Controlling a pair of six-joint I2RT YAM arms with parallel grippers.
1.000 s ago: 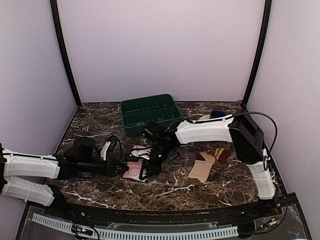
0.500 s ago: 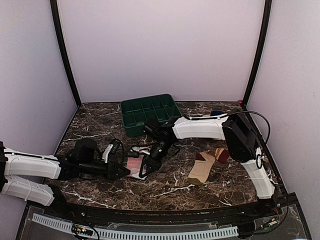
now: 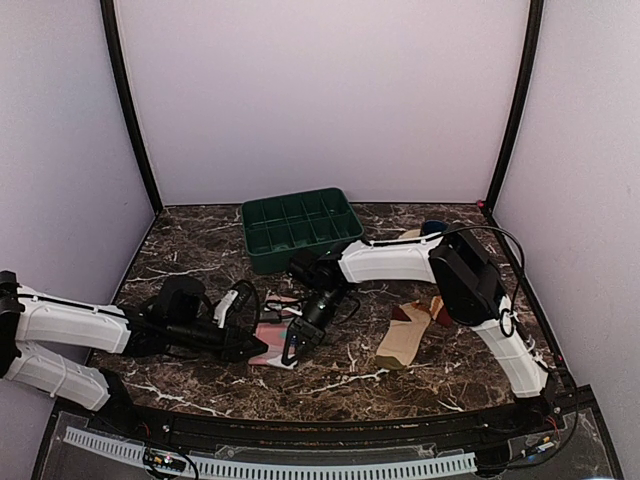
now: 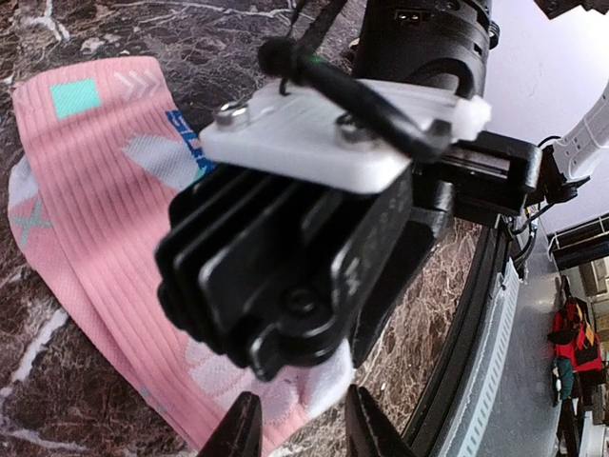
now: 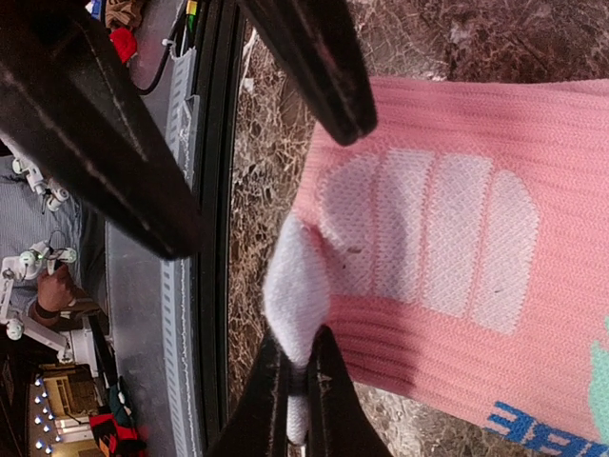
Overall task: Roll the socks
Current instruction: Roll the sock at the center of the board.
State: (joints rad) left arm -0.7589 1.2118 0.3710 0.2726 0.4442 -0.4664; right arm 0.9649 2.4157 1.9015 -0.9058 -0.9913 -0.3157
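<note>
The pink sock is lying flat on the tabletop near its front middle. Its long axis is running roughly from the near edge back toward the green tray. The end nearest the front edge is sitting right between the two tools.

The right tool is pinching the white tip at that near end, its jaws closed tight on a small fold of fabric. That arm is reaching far across from the right side, wrist angled down and back toward the bases.

The left tool is stretching in low from the left, almost level with the tabletop. Its jaws are standing a little apart, holding nothing, just beside the same white corner. Both tools are crowding that one end, so the roll would be heading along the sock's length, away from them.

The tan sock is lying well apart on the right.
</note>
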